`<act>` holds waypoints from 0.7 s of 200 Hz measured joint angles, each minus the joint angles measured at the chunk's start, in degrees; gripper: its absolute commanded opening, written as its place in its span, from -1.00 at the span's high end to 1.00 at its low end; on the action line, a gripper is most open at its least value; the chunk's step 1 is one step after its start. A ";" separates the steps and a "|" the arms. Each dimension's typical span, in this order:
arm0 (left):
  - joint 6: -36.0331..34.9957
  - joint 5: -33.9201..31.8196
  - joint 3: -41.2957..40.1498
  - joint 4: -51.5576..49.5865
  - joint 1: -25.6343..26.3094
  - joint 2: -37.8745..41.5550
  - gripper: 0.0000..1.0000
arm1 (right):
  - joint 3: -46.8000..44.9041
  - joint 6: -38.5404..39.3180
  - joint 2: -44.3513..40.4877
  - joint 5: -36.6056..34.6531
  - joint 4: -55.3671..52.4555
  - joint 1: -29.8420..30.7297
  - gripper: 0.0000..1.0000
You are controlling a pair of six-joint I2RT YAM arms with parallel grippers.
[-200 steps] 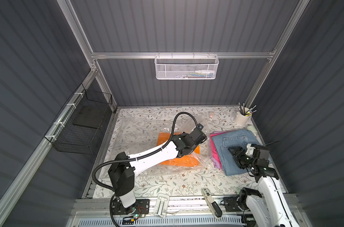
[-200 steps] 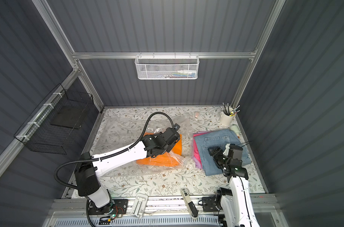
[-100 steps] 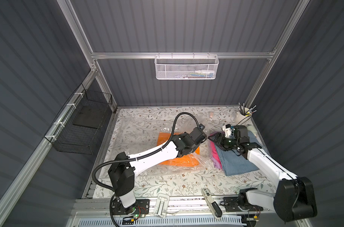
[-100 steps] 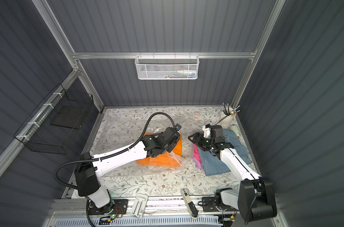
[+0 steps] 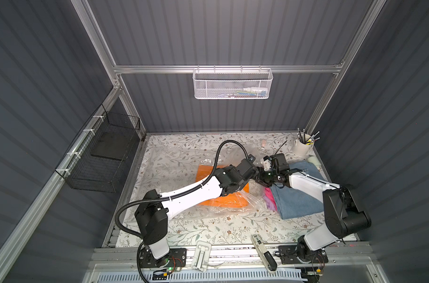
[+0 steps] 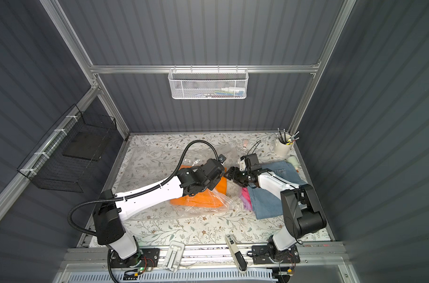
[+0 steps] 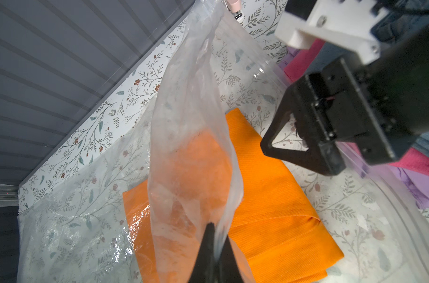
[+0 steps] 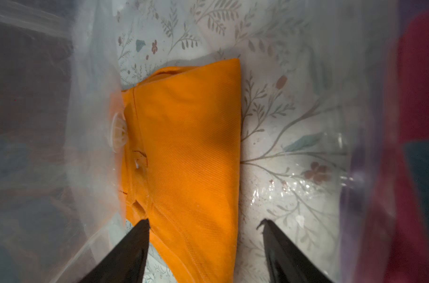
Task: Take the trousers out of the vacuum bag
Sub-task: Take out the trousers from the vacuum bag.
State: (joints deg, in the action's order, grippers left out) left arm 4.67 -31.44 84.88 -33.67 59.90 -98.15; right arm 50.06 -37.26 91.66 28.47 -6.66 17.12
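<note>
The clear vacuum bag (image 5: 174, 159) (image 6: 154, 156) lies crinkled across the flowered table. My left gripper (image 7: 215, 232) is shut on its upper film (image 7: 189, 122) and holds the mouth lifted. Folded orange trousers (image 5: 233, 201) (image 7: 269, 208) (image 8: 189, 159) lie inside, beside the white valve disc (image 8: 119, 133). My right gripper (image 8: 204, 221) (image 5: 260, 178) is open at the bag's mouth, one finger over the orange cloth and one over the table, gripping nothing. Denim trousers (image 5: 296, 198) lie on pink trousers (image 5: 267, 193) and lilac trousers (image 5: 271, 203) outside, to the right.
A white cup of pens (image 5: 302, 147) stands at the back right corner. A small pink object (image 5: 263, 144) lies near the back edge. A black wire basket (image 5: 103, 156) hangs on the left wall and a white mesh basket (image 5: 233, 83) on the back wall.
My right arm has swung from the front right, over the denim pile, to the bag's mouth beside the left gripper. The left arm has stayed put, still holding the film.
</note>
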 measured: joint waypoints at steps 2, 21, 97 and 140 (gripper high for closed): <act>0.00 0.00 0.00 -0.02 0.00 0.00 1.00 | 0.00 0.00 0.35 0.00 0.15 0.15 -0.47; 0.00 -0.02 0.00 -0.13 0.00 0.00 1.00 | 0.00 -0.09 2.54 -0.02 1.03 1.25 -0.47; 0.02 -0.04 0.00 -0.15 0.00 0.02 1.00 | 0.81 -0.68 8.17 -0.87 3.28 4.76 -0.43; 0.04 -0.07 -0.09 -0.17 0.00 0.85 1.00 | 1.31 -1.97 10.21 0.17 6.47 5.88 -0.21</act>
State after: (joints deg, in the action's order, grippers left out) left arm 4.71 -31.51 84.79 -33.85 59.90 -97.30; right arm 51.37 -39.22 101.86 28.64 -0.19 23.00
